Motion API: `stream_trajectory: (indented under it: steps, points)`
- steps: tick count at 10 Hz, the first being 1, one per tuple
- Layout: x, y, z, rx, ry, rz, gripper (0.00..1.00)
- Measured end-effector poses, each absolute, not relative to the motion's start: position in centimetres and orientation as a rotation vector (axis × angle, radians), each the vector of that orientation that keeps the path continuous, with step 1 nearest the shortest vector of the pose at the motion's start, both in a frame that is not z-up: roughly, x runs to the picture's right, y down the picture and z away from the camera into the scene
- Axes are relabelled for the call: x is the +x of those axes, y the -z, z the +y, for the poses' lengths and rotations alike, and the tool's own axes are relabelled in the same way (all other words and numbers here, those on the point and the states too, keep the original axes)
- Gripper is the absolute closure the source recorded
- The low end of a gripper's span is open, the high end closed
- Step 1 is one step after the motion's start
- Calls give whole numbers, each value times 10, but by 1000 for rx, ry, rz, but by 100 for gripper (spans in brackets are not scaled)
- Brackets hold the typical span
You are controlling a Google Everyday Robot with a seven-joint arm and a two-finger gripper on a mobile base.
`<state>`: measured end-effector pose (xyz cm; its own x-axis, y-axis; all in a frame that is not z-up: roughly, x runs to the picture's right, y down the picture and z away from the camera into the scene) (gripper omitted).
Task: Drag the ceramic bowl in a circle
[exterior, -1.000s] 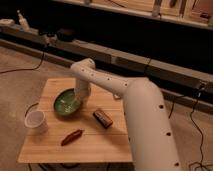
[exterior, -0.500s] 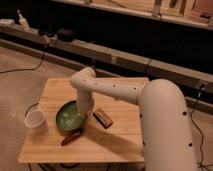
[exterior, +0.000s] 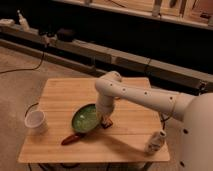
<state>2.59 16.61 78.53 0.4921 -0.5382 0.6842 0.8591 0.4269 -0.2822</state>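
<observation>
The gripper [exterior: 103, 119] is down at the right rim of the ceramic bowl [exterior: 84, 120], mid-table [exterior: 65, 95]; a small bar [exterior: 107, 124] lies just beside it; a long item [exterior: 69, 139] lies front-left, close to the bowl; a cup [exterior: 36, 121] stands well left; a small container [exterior: 155, 141] stands right, near the front edge.

The gripper [exterior: 103, 120] sits at the bowl's [exterior: 84, 119] right rim. A cup [exterior: 36, 121] stands left of it, a red thing [exterior: 71, 138] just in front, a white object [exterior: 155, 142] near the front right corner. The table's [exterior: 65, 92] back half lies open.
</observation>
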Motion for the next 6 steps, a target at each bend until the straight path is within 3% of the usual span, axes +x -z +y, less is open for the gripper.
stream_trajectory:
  steps: [6]
  points:
    - [139, -788, 131, -591, 694, -384, 100]
